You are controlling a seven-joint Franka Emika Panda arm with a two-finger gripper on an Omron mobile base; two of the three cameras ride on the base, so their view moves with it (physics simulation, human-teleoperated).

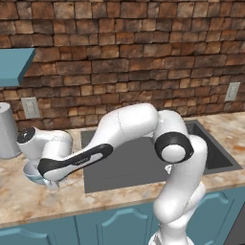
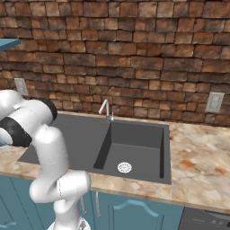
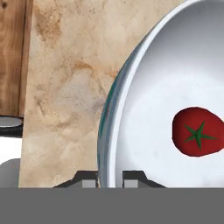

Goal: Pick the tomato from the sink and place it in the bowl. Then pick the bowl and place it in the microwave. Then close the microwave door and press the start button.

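Observation:
The bowl [image 3: 148,109], white inside with a pale blue rim, stands on the marble counter left of the sink [image 2: 134,148]. Inside it lies the tomato [image 3: 197,131], red with a green star-shaped stalk. My gripper [image 3: 110,178] straddles the bowl's near rim, one fingertip [image 3: 87,180] outside the wall and the other inside, both still open around it. From the left base view, my hand [image 1: 48,182] reaches down over the bowl [image 1: 32,174] and covers most of it. The microwave and its door are out of view.
A tall grey canister [image 1: 5,131] stands just behind and left of the bowl. A teal shelf [image 1: 14,64] hangs above it. The faucet [image 2: 106,108] rises behind the basin. Teal cabinets stand below the counter [image 3: 65,87].

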